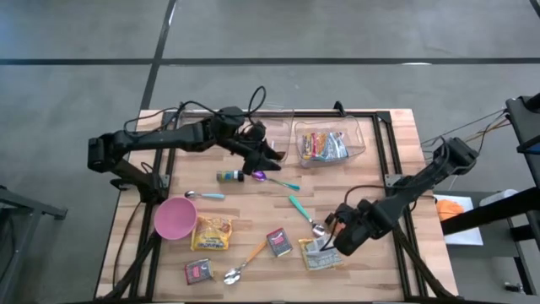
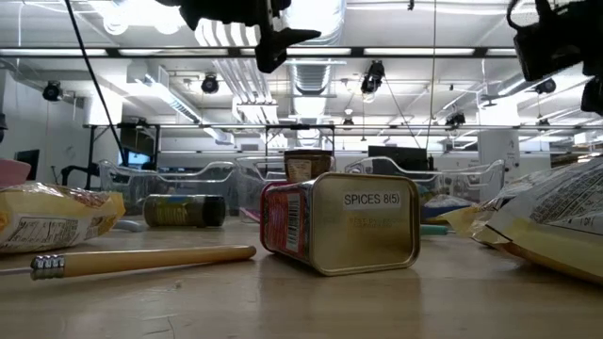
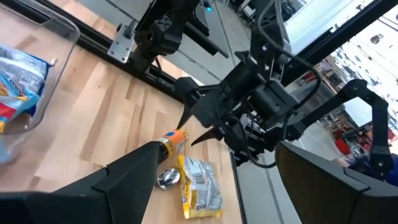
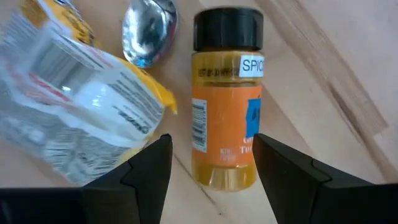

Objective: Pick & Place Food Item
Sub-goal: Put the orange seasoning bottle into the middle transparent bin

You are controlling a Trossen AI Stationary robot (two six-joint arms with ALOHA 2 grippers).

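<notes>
With your right gripper (image 4: pixel 211 165) open over the orange spice jar (image 4: pixel 227 99), which lies on its side on the table just beside the yellow food packet (image 4: pixel 74 112) and a spoon (image 4: pixel 149 25), lower straight, straddle its body, and close without snagging the packet.

The orange spice jar (image 4: pixel 227 96) lies between the right gripper's (image 4: pixel 211 163) open fingers. A yellow packet (image 4: pixel 74 118) crowds one finger's outer side, a spoon bowl (image 4: pixel 149 28) just ahead; bare wood flanks the other finger.
</notes>
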